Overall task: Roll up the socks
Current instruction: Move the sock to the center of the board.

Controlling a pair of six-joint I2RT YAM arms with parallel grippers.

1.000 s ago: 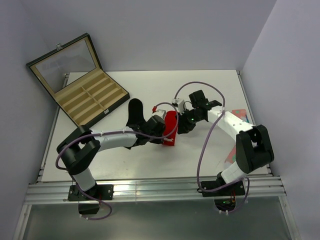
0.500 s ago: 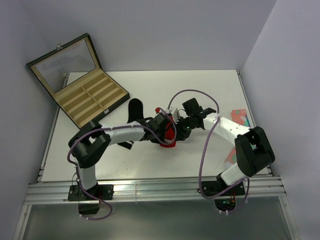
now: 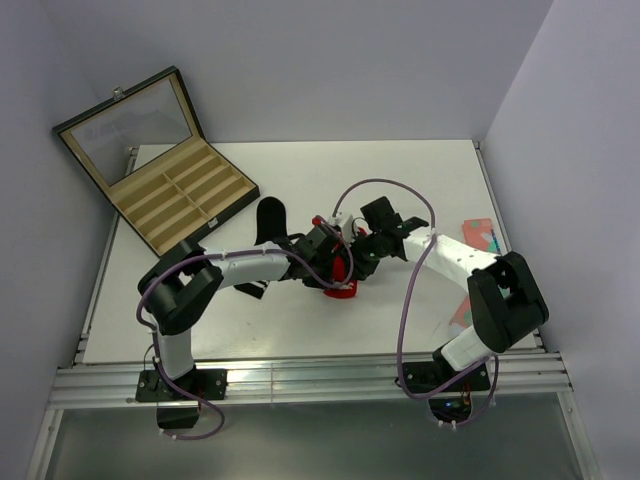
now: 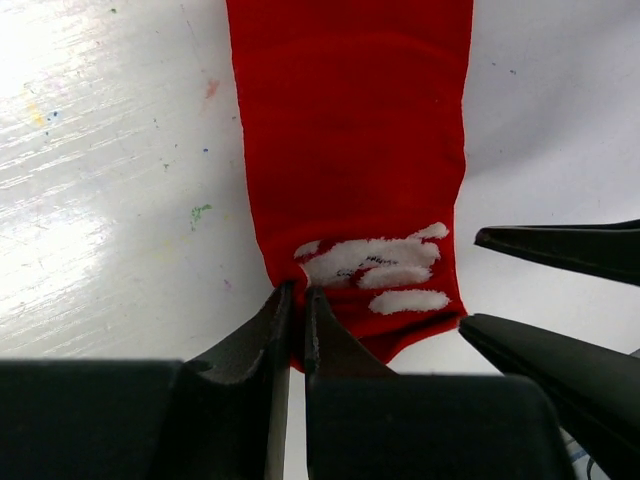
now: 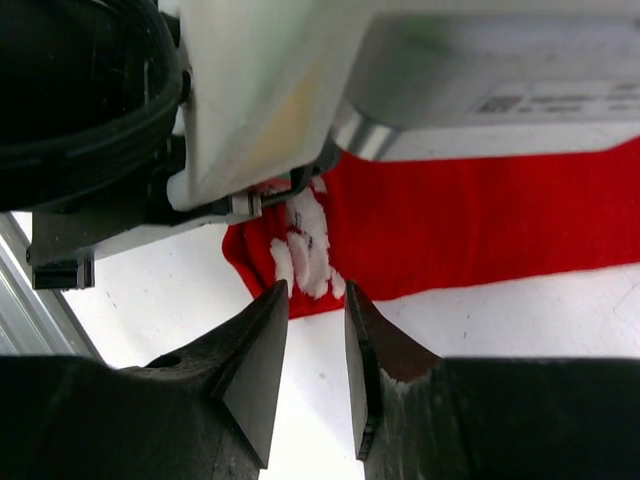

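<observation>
The left arm (image 3: 235, 270) and right arm (image 3: 465, 255) are alike: smooth white tubular links joined by bulky black joint housings, each on a black base plate (image 3: 175, 385). A thin purple-grey cable (image 3: 406, 300) runs in loose loops back from behind each gripper along its arm. The left gripper (image 4: 297, 300) and right gripper (image 5: 315, 295) carry matte black wedge-shaped fingers tapering to thin tips, and the left one's white housing bears a small grey printed label (image 5: 510, 100).

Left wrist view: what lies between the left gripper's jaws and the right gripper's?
The red sock, its white-patterned end, spans from the left gripper toward the right gripper; left wrist view.
</observation>
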